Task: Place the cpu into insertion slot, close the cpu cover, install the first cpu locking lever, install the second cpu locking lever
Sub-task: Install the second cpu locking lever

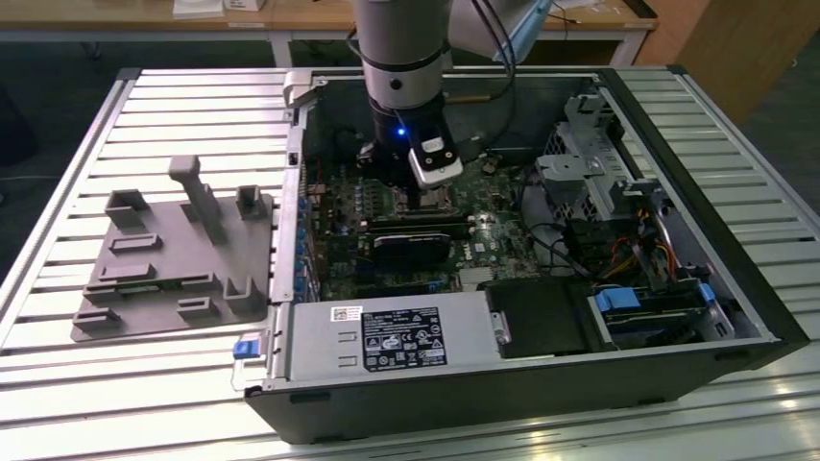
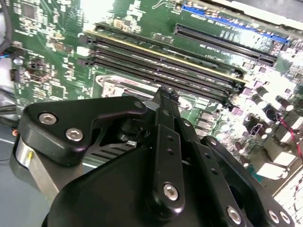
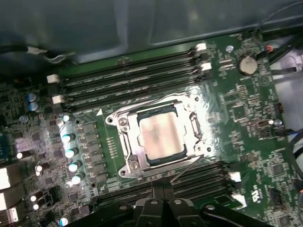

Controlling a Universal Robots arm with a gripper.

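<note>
The cpu (image 3: 161,138), a dull tan-silver square, lies flat in the insertion slot (image 3: 124,124) on the green board. The silvery cpu cover (image 3: 127,150) lies down around it, and the chip shows through its window. A thin wire locking lever (image 3: 189,166) slants along the socket edge nearest my gripper (image 3: 162,187). My black fingers (image 3: 156,191) are shut together with nothing between them, right at that edge beside the lever. A corner of the socket (image 2: 113,87) shows past the gripper (image 2: 165,93). In the exterior view the gripper (image 1: 413,197) hangs low over the motherboard inside the open case.
Long memory slots (image 3: 128,78) run on both sides of the socket, and capacitors (image 3: 71,151) stand close by. A black graphics card (image 1: 413,248), a power supply (image 1: 384,338) and a drive cage (image 1: 590,173) crowd the case. A grey fixture (image 1: 173,259) sits at the exterior view's left.
</note>
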